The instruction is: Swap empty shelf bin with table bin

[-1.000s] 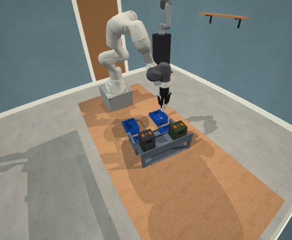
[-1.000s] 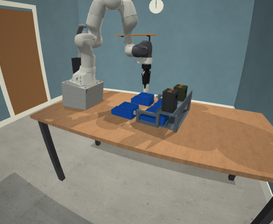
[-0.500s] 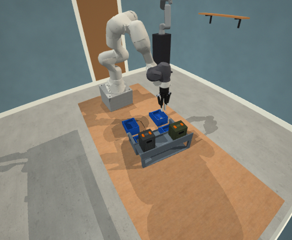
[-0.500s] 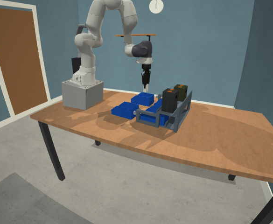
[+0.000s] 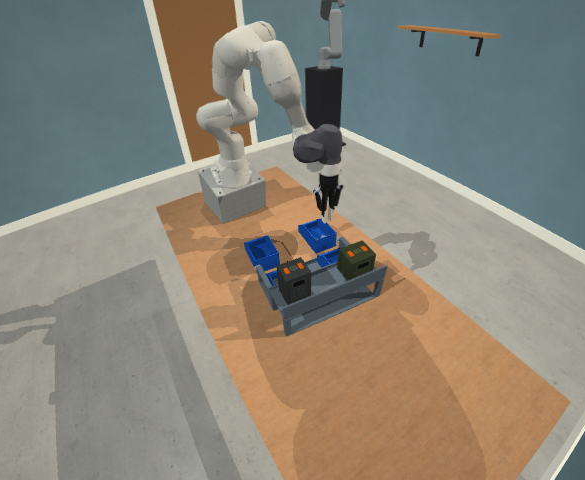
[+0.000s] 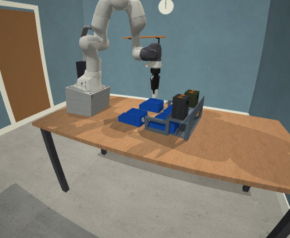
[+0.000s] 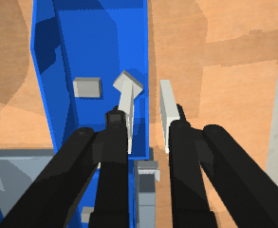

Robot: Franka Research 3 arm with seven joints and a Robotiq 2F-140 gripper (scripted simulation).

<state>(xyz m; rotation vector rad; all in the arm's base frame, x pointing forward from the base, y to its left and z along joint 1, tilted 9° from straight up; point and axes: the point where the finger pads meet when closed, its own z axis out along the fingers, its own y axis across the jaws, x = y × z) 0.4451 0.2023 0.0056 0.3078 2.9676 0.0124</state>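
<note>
A blue open bin (image 5: 317,235) (image 6: 151,104) (image 7: 105,47) stands on the table in front of the grey shelf (image 5: 328,302) (image 6: 191,120), with small grey parts (image 7: 87,87) in it. My gripper (image 5: 326,215) (image 6: 154,92) (image 7: 146,94) points down over this bin's right side wall. The fingers stand a narrow gap apart, one on each side of the wall line, just above its rim and not touching it. A second blue bin (image 5: 261,251) (image 6: 132,116) stands on the table to the left and looks empty. The shelf's middle place is empty.
Blue bins (image 5: 328,256) (image 6: 162,123) sit in the shelf's outer places. A black case (image 5: 294,280) (image 6: 180,106) and a green case (image 5: 357,259) (image 6: 192,97) stand on the shelf's upper board. The robot's grey base block (image 5: 232,193) (image 6: 87,99) stands behind the bins.
</note>
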